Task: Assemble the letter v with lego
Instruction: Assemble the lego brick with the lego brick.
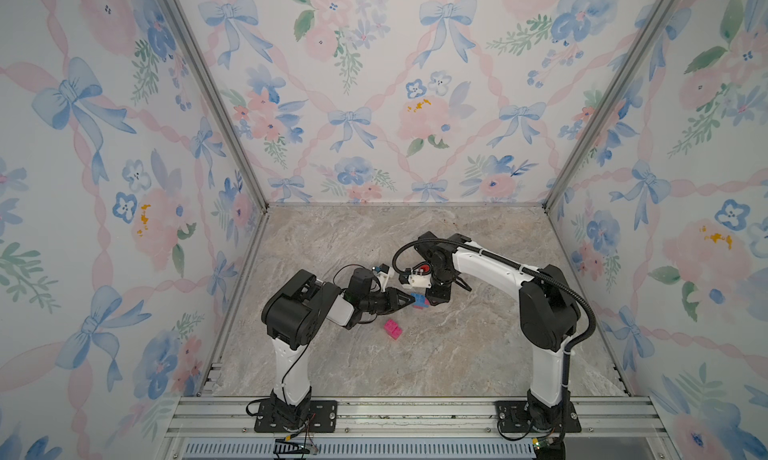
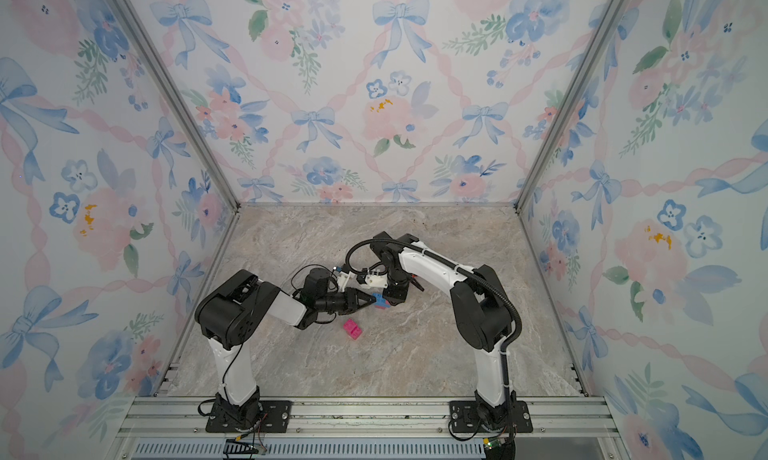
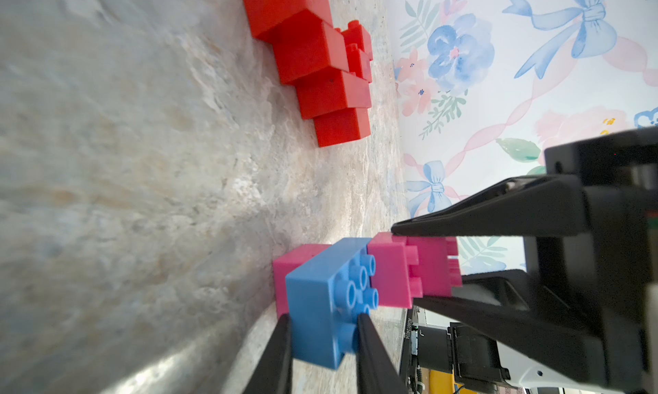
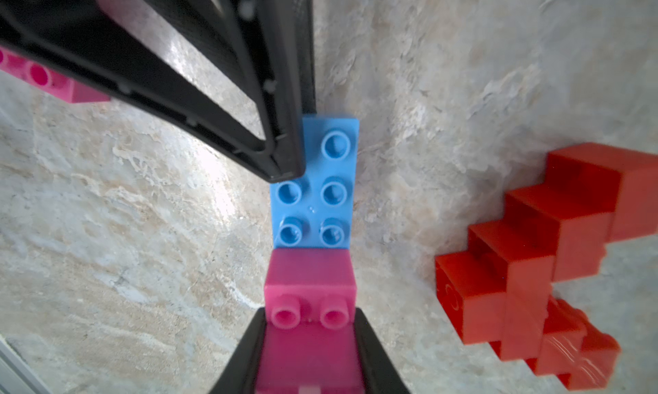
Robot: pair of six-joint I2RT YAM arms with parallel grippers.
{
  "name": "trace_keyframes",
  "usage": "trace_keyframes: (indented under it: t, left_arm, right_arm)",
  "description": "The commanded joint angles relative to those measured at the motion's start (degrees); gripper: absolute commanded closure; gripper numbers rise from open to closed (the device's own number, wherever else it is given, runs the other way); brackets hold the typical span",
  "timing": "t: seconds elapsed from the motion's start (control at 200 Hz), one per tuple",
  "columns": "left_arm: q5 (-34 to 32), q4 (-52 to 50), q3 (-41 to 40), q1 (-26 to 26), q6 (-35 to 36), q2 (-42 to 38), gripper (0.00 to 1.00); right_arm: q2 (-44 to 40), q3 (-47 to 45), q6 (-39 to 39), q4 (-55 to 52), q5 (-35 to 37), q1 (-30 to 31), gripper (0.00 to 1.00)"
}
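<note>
Pinching the blue brick (image 3: 320, 292) across its studded face and underside: left gripper (image 3: 322, 319), jaws pressed onto it. Pointing straight down beside it, the right gripper (image 4: 309, 314) is clamped on a pink brick (image 4: 309, 278), which touches the blue brick's end. A second pink brick (image 3: 295, 264) shows behind the blue one; whether they are joined cannot be told. Beside both grippers, apart from them, a red stepped stack (image 4: 534, 260) lies on the marble table (image 1: 415, 366). A loose pink pair (image 1: 392, 328) lies near the left gripper, on the base side.
</note>
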Motion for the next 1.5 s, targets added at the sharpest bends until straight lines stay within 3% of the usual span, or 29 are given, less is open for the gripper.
trace_keyframes:
  t: [0.0,0.6,1.075,1.13,1.26,1.495]
  left_arm:
    - [-1.93,-4.06,-1.55,0.14,1.11,2.08,0.95]
    - [-2.23,-4.05,-1.76,0.13,1.08,1.83,0.96]
    - [-2.26,-4.04,-2.09,0.11,1.20,1.74,0.96]
    - [-2.30,-4.04,-2.10,0.13,1.20,1.55,0.96]
    - [-2.33,-4.09,-1.92,-0.02,1.11,1.39,0.96]
    - [-2.80,-4.07,-2.16,-0.12,0.79,0.52,0.97]
  right_arm:
    - [2.93,-0.69,-1.66,-2.67,0.69,0.28,1.00]
    - [8.17,2.91,-1.62,-6.98,1.27,1.84,1.00]
    - [7.12,2.37,-0.21,-4.20,0.90,2.34,1.00]
    - [5.91,2.36,0.16,-3.49,1.24,2.30,0.95]
    - [3.56,2.70,0.67,-2.68,1.62,2.12,0.65]
    - [-1.34,3.19,3.29,-0.11,1.23,1.86,0.35]
